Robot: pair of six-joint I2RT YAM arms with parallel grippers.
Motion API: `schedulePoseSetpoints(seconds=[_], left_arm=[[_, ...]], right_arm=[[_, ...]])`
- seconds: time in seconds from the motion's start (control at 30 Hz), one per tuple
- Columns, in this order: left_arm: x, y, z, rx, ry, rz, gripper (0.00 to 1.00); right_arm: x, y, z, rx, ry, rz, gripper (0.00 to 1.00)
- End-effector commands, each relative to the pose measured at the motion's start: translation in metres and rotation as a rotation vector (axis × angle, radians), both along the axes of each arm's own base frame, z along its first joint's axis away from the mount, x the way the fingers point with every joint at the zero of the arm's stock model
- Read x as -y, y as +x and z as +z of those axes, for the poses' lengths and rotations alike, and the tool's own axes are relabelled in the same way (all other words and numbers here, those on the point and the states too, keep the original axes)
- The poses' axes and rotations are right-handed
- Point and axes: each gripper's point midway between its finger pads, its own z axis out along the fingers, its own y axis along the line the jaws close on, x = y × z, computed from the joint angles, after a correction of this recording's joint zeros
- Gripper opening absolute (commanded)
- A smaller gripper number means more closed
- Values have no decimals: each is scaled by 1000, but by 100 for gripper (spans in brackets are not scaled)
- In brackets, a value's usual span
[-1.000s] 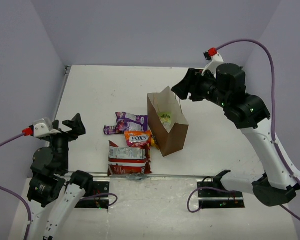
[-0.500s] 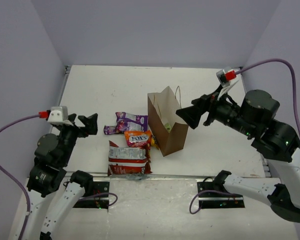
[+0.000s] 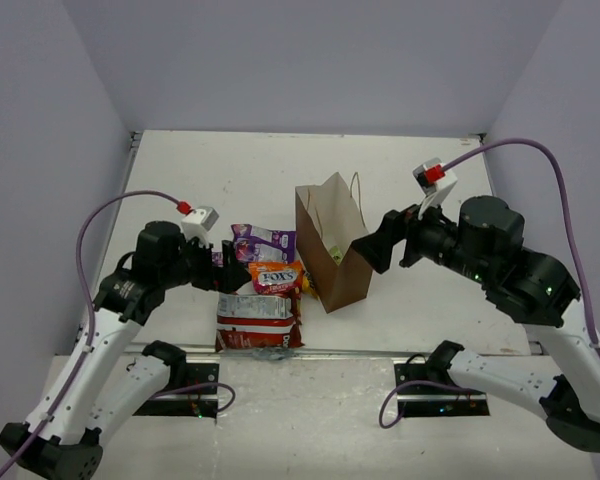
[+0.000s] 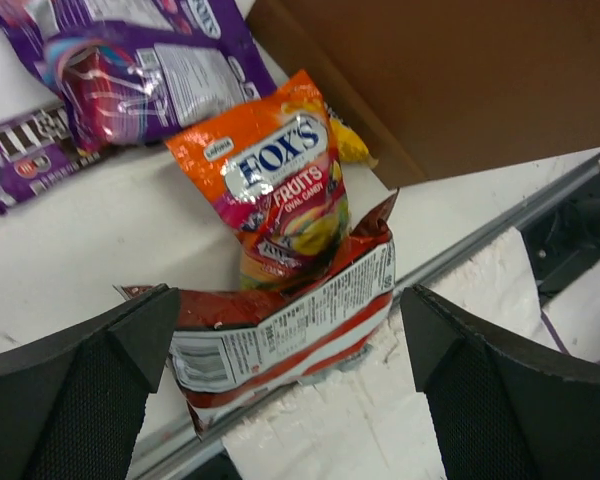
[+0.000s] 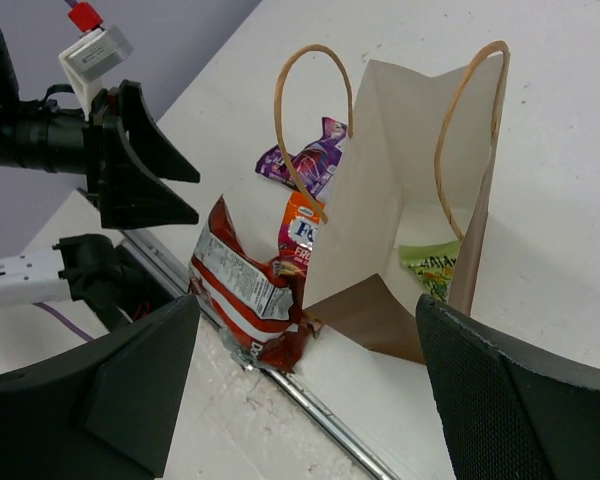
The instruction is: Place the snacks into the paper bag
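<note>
White table (image 3: 210, 180), scuffed by its front rail (image 3: 360, 352), sits between plain lilac walls (image 3: 310, 60). The left gripper (image 4: 288, 300) hovers empty, its fingers (image 4: 90, 390) spread wide. The red-and-silver bag (image 4: 280, 340) lies under the gap, its long axis running finger to finger, so a squeeze would probably meet its ends. Just past the fingertips, the FOX'S bag (image 4: 285, 185) touches it and points away. The paper bag (image 4: 430, 80) stands ahead-right, the purple wrappers (image 4: 140, 60) ahead-left. The right gripper (image 5: 308, 300), also spread and empty, faces the paper bag's open mouth, so the left arm is nearer the snacks.
</note>
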Motion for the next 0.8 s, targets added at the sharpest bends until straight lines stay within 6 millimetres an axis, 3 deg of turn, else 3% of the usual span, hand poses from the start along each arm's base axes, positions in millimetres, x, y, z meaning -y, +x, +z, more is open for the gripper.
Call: schedulePoseSetpoints(seconds=[0.0,0.27,0.5,0.77], left_arm=[[10,-17,-6,-131,-81,6,100],[5,-14,-34,-218,-202,197,100],[-25,7,-30,-155,-188,415,100],[-35,18,-48,-208,-228,564,100]], right_arm=[[-3,0,6,30,25,12,92],[-2,1,-3,28,23,2,92],[1,0,-5,34,19,0,92],[7,0,-10,44,9,-19,93]])
